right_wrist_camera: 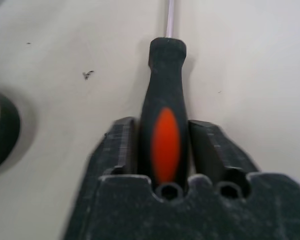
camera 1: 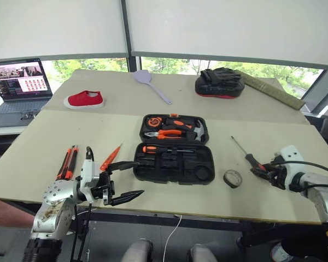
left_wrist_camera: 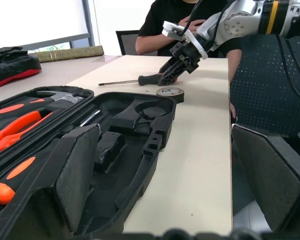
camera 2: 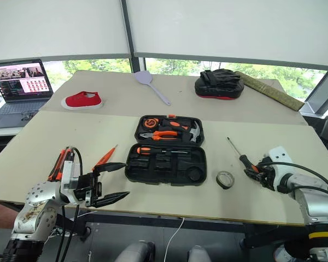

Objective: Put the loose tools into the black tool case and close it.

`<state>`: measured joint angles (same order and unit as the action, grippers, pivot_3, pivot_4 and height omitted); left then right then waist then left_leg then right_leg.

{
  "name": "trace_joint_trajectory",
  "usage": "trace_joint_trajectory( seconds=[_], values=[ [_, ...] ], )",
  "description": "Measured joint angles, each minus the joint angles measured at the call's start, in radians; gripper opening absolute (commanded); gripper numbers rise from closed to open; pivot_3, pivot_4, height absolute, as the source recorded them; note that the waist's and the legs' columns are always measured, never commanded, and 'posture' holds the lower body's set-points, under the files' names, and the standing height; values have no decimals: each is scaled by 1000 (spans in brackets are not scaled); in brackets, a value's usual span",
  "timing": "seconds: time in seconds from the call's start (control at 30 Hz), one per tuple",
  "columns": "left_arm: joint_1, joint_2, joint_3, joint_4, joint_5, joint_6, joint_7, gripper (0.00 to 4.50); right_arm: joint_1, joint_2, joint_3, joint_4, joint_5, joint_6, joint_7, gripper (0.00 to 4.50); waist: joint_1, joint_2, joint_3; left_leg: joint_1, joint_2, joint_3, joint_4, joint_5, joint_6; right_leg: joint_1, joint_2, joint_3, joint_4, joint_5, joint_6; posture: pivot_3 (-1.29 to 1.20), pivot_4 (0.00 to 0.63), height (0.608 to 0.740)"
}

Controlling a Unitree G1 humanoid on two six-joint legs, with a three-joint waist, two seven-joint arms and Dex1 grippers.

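tape roll point(camera 1: 233, 178) right of case point(camera 1: 174, 148)

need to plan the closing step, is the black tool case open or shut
Open: the black tool case lies flat with both halves spread, recesses facing up.

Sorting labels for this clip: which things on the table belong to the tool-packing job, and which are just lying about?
Job:
black tool case
screwdriver in the right pincer
tape roll
small orange screwdriver
utility knife

Lying about:
lilac spatula
red shoe
black mitt
laptop
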<state>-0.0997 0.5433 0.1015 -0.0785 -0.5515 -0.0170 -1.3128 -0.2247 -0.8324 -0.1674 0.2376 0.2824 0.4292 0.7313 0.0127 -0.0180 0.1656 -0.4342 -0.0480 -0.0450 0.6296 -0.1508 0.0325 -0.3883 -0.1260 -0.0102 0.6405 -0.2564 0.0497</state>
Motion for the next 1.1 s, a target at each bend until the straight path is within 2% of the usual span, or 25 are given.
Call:
trace_joint_trajectory(
  seconds=[0.17, 0.3, 0.43, 0.57, 0.67, 0.83, 1.1],
  values=[
    [-6, -20, 15, 0, -8, 3, 53, 4500, 82, 55, -97, -83, 40, -299, 96, 1025, -4, 1, 0, 0, 0, 0, -1, 0, 0, -1, 0, 1, 1, 0, 0, 0, 150, 740],
    [-7, -38, 22, 0, -14, 11, 101, 4500, -15, 64, -115, -231, 135, -334, 169, 1025, -24, 2, 2, 2, 1, 0, 0, 0, 0, 0, 2, 2, 1, -1, 5, 0, 150, 740],
    [-13, -60, 30, 11, 21, 7, 184, 4500, -241, 35, 59, -282, 112, -259, 277, 1025, -28, 1, 3, 4, 7, 0, 0, 0, -1, 0, 5, 0, 0, 0, 3, 0, 150, 740],
    [-24, -86, 16, 30, 69, 9, 274, 4500, -487, 87, 362, -157, -86, -285, 406, 1025, -24, 1, 3, 4, 10, 0, 0, 0, -1, -2, 11, 1, -1, 2, -2, 0, 150, 740],
    [-16, -93, 3, 28, 80, 10, 294, 4500, -550, 117, 480, -5, -216, -358, 432, 1025, -3, 1, 3, 1, 8, 0, -1, -1, -3, -5, 11, 1, -1, 4, -7, 0, 150, 740],
    [15, -93, -2, 5, 80, 10, 310, 4500, -582, 148, 547, 151, -324, -441, 446, 1025, -3, 0, 3, -7, 7, 3, -1, -2, -5, -14, 11, 6, 1, 5, -6, 0, 150, 740],
    [36, -93, -11, -27, 80, 18, 321, 4500, -596, 203, 547, 174, -370, -434, 427, 1025, -13, 1, 3, -4, 11, 4, -1, 0, -9, -15, 16, 7, 3, 8, -10, 0, 150, 740]
  ],
)
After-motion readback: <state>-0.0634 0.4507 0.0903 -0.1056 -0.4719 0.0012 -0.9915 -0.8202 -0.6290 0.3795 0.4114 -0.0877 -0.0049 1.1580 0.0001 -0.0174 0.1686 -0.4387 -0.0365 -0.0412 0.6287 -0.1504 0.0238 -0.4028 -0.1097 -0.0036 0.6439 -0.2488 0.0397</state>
